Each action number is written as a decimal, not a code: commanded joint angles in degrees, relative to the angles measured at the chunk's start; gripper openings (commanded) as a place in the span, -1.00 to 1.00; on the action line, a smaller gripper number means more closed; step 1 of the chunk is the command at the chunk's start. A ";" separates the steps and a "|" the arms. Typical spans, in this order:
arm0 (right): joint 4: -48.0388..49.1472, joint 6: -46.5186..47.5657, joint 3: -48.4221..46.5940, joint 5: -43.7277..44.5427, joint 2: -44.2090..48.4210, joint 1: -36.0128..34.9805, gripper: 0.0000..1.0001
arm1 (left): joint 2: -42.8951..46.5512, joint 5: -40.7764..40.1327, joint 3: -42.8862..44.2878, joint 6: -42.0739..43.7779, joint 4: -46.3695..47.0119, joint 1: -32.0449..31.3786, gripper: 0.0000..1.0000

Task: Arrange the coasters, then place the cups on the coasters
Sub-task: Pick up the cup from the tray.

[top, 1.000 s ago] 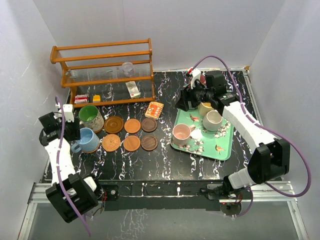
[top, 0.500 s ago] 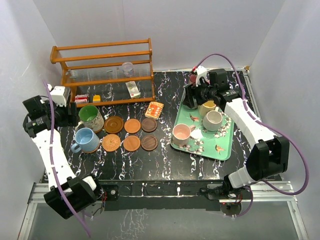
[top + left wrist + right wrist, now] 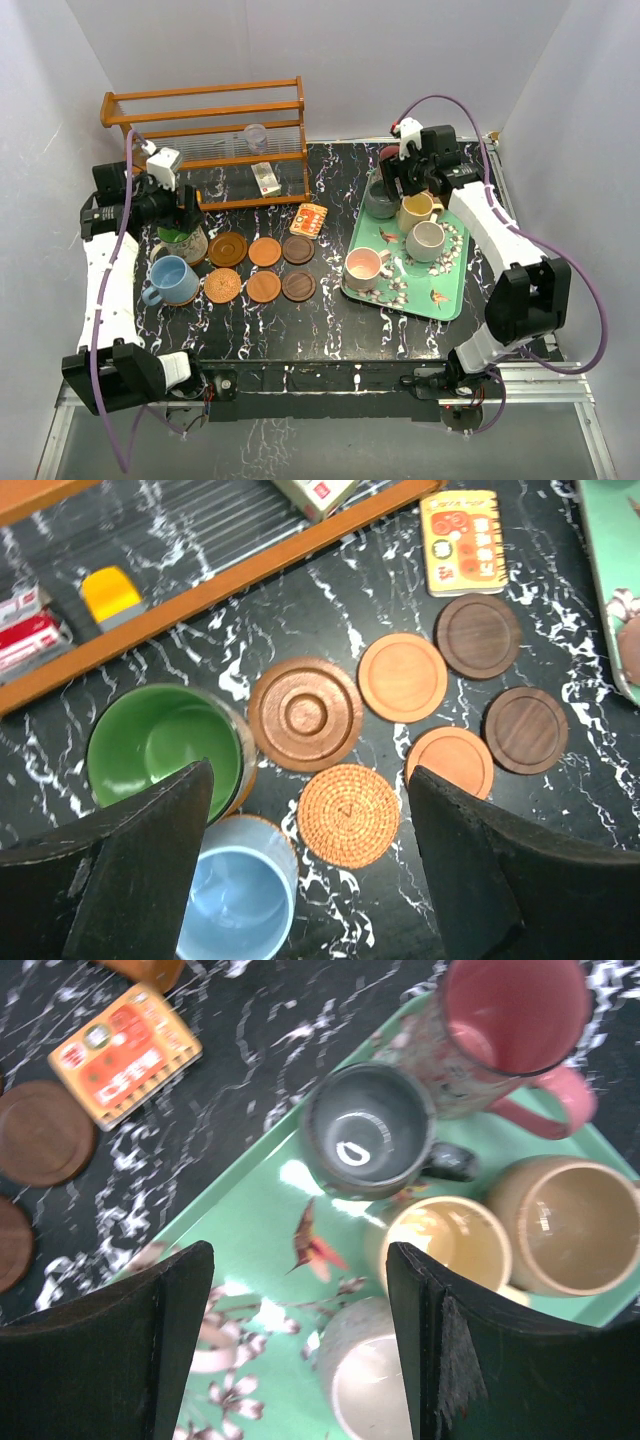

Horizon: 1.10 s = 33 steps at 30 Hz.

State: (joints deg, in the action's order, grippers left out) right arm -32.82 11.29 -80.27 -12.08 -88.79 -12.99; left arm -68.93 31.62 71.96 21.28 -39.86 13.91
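Observation:
Six round wooden coasters (image 3: 264, 268) lie in two rows, among them a woven one (image 3: 349, 815) and a ridged brown one (image 3: 305, 713). The green cup (image 3: 160, 745) and the blue cup (image 3: 235, 900) each stand on an orange-brown coaster left of the rows. My left gripper (image 3: 172, 205) (image 3: 310, 810) hangs open and empty above them. On the green tray (image 3: 445, 295) stand a grey cup (image 3: 370, 1130), a yellow cup (image 3: 450, 1250), a tan cup (image 3: 565, 1225), a maroon cup (image 3: 510, 1010) and a pale pink cup (image 3: 363, 265). My right gripper (image 3: 400, 185) (image 3: 300, 1260) hovers open over the tray, holding nothing.
A wooden rack (image 3: 200, 130) at the back left holds a small clear plastic cup (image 3: 255, 135) and small boxes. An orange patterned card (image 3: 312, 218) lies between the coasters and the tray. White walls close in both sides.
My left gripper opened wider, rose from beside the blue cup and swung back and right to above the green cup. My right gripper shifted slightly toward the back of the tray.

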 commanded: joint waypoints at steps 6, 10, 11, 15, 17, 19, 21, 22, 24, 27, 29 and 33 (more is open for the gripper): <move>1.61 1.40 -15.12 5.46 -9.97 3.47 0.36 | -3.43 6.98 -1.06 0.38 6.43 -8.75 0.57; 2.06 1.32 -22.26 5.03 -17.33 4.61 0.35 | -3.87 6.94 -3.36 1.73 8.70 -12.99 0.57; 2.17 1.36 -23.91 5.12 -18.97 4.88 0.35 | -3.77 6.99 -3.90 2.08 9.25 -13.74 0.57; 0.96 2.05 -31.52 5.12 -26.35 5.59 0.31 | -4.14 7.86 -5.20 2.63 10.38 -15.87 0.57; 0.02 2.74 -34.63 5.77 -29.48 5.89 0.30 | -4.43 7.87 -5.38 2.57 10.70 -16.69 0.58; -0.89 4.02 -37.65 6.18 -32.50 6.16 0.28 | -4.43 7.80 -5.70 1.86 11.56 -17.17 0.58; -2.94 5.53 -41.04 7.18 -35.86 6.32 0.27 | -4.38 7.91 -6.16 1.35 12.43 -17.56 0.58; -3.52 6.23 -42.46 7.83 -37.22 6.38 0.27 | -4.23 7.93 -6.42 1.33 12.62 -17.74 0.59; -3.76 7.27 -44.12 8.47 -39.25 6.64 0.26 | -3.85 8.12 -6.84 1.45 12.73 -18.09 0.59; -5.13 8.72 -47.57 7.67 -42.22 6.84 0.23 | -3.27 8.17 -7.51 2.02 12.96 -18.42 0.61; -6.33 9.01 -49.40 6.51 -43.79 6.89 0.19 | -3.15 8.15 -7.54 2.06 12.95 -18.61 0.62; -7.38 8.49 -50.32 5.56 -45.06 6.84 0.07 | -2.88 8.39 -8.06 1.91 13.51 -18.87 0.63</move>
State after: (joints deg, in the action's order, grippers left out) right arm -40.10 18.85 -126.69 -5.61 -133.93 -6.35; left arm -73.71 37.82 64.60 22.74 -27.55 -4.47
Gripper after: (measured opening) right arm 0.550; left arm 0.810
